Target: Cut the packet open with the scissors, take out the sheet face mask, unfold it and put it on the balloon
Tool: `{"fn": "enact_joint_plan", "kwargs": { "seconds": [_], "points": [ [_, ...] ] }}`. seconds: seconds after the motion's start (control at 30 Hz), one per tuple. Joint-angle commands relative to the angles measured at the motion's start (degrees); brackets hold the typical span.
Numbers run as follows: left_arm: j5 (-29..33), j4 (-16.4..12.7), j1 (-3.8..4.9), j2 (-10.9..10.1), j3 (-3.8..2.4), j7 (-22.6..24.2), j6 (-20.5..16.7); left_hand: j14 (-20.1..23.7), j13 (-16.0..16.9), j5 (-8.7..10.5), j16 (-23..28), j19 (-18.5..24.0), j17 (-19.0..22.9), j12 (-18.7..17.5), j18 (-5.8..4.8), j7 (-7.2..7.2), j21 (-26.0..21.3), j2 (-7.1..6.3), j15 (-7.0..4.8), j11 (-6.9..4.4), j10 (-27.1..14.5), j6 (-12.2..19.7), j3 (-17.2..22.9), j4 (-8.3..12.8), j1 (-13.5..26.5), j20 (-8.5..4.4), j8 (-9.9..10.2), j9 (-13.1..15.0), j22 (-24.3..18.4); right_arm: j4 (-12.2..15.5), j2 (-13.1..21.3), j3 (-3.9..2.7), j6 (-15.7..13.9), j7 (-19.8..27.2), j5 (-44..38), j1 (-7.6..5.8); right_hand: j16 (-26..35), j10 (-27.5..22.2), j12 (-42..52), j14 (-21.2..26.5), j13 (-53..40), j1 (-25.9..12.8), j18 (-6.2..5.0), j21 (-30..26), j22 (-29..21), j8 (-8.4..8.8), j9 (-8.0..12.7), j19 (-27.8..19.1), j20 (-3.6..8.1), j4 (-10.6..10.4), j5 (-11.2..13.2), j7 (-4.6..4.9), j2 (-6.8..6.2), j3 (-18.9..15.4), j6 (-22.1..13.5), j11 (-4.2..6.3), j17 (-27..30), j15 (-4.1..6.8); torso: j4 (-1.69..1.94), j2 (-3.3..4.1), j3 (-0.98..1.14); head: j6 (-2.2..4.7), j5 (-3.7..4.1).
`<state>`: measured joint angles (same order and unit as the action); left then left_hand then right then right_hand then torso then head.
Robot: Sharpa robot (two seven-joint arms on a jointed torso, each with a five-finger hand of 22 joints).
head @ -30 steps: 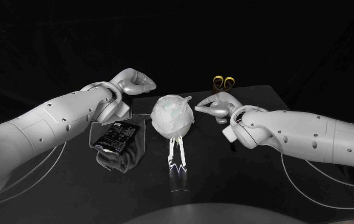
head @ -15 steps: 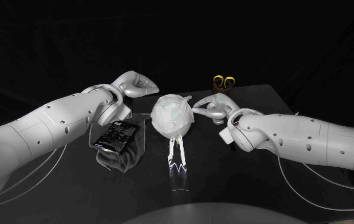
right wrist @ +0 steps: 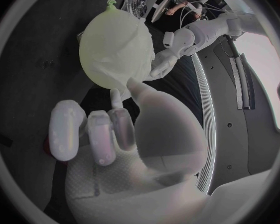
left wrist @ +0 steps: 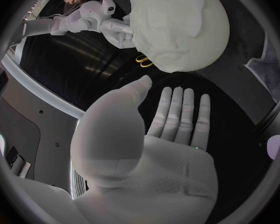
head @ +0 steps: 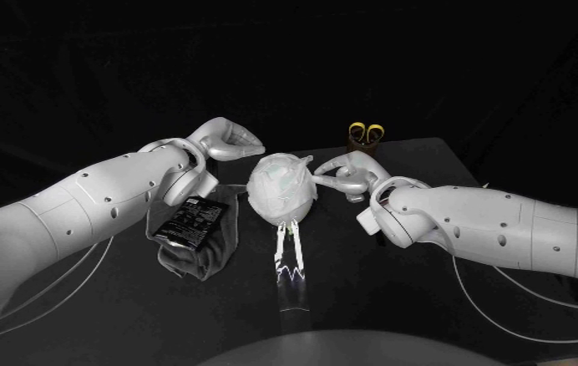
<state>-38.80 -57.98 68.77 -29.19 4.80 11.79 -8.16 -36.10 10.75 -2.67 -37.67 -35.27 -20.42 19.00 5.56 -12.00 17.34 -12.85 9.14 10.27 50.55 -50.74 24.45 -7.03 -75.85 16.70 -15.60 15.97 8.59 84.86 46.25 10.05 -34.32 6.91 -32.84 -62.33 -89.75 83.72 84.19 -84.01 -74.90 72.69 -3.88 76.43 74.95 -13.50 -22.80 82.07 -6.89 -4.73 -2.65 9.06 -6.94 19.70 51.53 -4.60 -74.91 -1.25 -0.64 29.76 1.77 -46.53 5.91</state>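
The balloon [head: 283,186] stands on a clear stand [head: 289,266] mid-table, with the white sheet mask draped over it [left wrist: 177,27]. My right hand [head: 343,174] is against the balloon's right side, thumb reaching to it [right wrist: 130,92], holding nothing. My left hand [head: 226,140] hovers just behind and left of the balloon, palm flat and fingers [left wrist: 177,112] straight, a short gap from it. The black packet [head: 193,218] lies on a grey cloth [head: 199,253] to the left. The yellow-handled scissors [head: 365,134] stand in a holder at the back right.
The table's far edge runs just behind the scissors holder. Cables trail from both arms along the table's left and right sides. The clear stand's base reaches toward the front edge.
My right hand has moved left, up to the balloon's side. The left hand has drifted slightly right toward the balloon. Packet and scissors have not moved.
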Motion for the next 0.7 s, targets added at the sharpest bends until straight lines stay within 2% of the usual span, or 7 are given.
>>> {"fn": "enact_joint_plan", "kwargs": {
  "seconds": [0.03,0.1,0.23,0.27,0.3,0.53,0.7],
  "points": [
    [-1.2,-0.2,-0.01,0.3,-0.05,-0.1,0.8,1.3,-0.6,-0.1,1.2,1.1,0.5,-0.8,-1.11,-0.33,-0.8,0.04,0.33,0.23,-1.1,0.4,-0.8,-0.2,-0.9,-0.04,0.5,-0.1,-0.4,0.0,-0.1,-0.02,1.3,-0.1,-1.2,0.08,-0.2,2.6,0.2,-6.0,-11.0,0.8,0.79,0.2,11.0,0.15,0.1,0.4,0.09,0.1,-0.2,0.08,0.01,-0.1,0.4,0.13,-15.1,0.54,0.01,0.05,0.02,-0.01,-0.05],
    [-1.5,-0.2,-0.03,0.5,-0.05,-0.1,1.0,4.4,-1.9,-0.09,4.3,5.1,1.9,-2.4,-2.04,-0.82,-3.3,0.32,1.54,1.17,-2.9,1.4,-2.2,-0.5,-1.5,0.07,1.3,-0.5,-1.8,0.1,-0.2,-0.02,1.4,-0.3,-1.3,0.11,-0.2,2.6,0.2,-6.0,-11.0,0.8,0.8,0.3,11.0,0.14,0.1,0.5,0.09,0.1,-0.2,0.07,0.02,-0.1,0.5,0.14,-15.1,0.54,0.0,0.05,0.01,-0.02,-0.07],
    [-2.2,0.0,-0.15,1.0,-0.01,-0.3,1.3,6.5,-3.6,-0.06,7.8,15.9,3.7,-4.3,-2.29,-0.79,-9.0,0.75,2.72,2.3,-4.7,2.9,-4.5,-1.0,-2.3,0.34,2.3,-1.0,-4.6,0.3,-0.2,-0.02,1.6,-0.5,-1.6,0.18,-0.2,2.6,0.3,-6.0,-11.0,0.8,0.8,0.3,11.0,0.12,0.1,0.5,0.11,0.1,-0.2,0.02,0.02,-0.2,0.7,0.17,-15.1,0.57,-0.01,0.04,0.0,-0.04,0.0],
    [-2.3,0.0,-0.19,1.1,0.01,-0.3,1.4,8.2,-4.2,-0.25,9.6,22.3,4.5,-5.2,-2.21,0.47,-12.1,0.91,3.78,3.39,-5.9,3.9,-5.6,-1.3,-2.4,0.51,2.9,-1.3,-6.1,0.3,-0.2,-0.01,1.6,-0.6,-1.7,0.19,-0.2,2.6,0.3,-6.0,-11.0,0.8,0.79,0.3,11.0,0.11,0.1,0.5,0.12,0.1,-0.2,-0.02,0.03,-0.3,0.8,0.2,-15.1,0.59,0.0,0.03,-0.01,0.0,0.01],
    [-2.4,0.1,-0.25,1.3,0.02,-0.5,1.6,8.6,-4.5,-0.16,10.3,24.1,4.9,-5.6,-2.38,0.72,-12.9,0.95,3.93,3.89,-6.2,4.4,-6.4,-1.4,-2.6,0.28,3.2,-1.4,-6.5,0.4,-0.2,-0.01,1.6,-0.7,-1.8,0.21,-0.2,2.6,0.3,-6.0,-11.0,0.8,0.79,0.3,11.0,0.11,0.1,0.5,0.12,0.0,-0.2,-0.02,0.03,-0.3,0.8,0.2,-15.1,0.59,0.01,0.03,-0.01,-0.01,0.0],
    [-3.0,0.6,-0.56,2.3,0.09,-1.3,2.6,18.2,-6.9,-0.1,22.3,28.2,11.4,-8.6,-2.45,2.39,-14.9,3.31,5.09,3.9,-9.3,8.1,-15.7,-3.5,-5.9,0.51,5.2,-2.4,-7.3,0.5,-0.3,-0.01,1.9,-1.2,-2.3,0.34,-0.2,2.8,0.6,-6.0,-11.2,0.9,0.82,0.5,11.0,-0.14,0.2,0.6,0.29,-0.1,-0.2,-0.45,0.17,-0.7,2.1,0.55,-15.1,0.85,0.01,0.04,0.0,-0.05,-0.03],
    [-3.1,1.3,-0.7,3.2,0.21,-1.8,3.0,18.5,-7.0,-0.18,24.4,28.2,12.5,-9.2,-2.42,1.95,-15.1,4.83,5.05,3.34,-9.0,7.9,-20.1,-5.4,-8.5,0.57,5.3,-2.4,-7.3,0.4,-0.5,0.0,1.9,-1.6,-2.6,0.61,-0.2,2.9,0.8,-6.0,-11.3,1.1,0.86,0.7,11.1,-0.24,0.2,0.7,0.38,-0.1,-0.2,-0.63,0.28,-0.7,2.6,0.71,-15.1,0.98,-0.05,0.08,-0.04,-0.12,-0.09]
  ]
}}
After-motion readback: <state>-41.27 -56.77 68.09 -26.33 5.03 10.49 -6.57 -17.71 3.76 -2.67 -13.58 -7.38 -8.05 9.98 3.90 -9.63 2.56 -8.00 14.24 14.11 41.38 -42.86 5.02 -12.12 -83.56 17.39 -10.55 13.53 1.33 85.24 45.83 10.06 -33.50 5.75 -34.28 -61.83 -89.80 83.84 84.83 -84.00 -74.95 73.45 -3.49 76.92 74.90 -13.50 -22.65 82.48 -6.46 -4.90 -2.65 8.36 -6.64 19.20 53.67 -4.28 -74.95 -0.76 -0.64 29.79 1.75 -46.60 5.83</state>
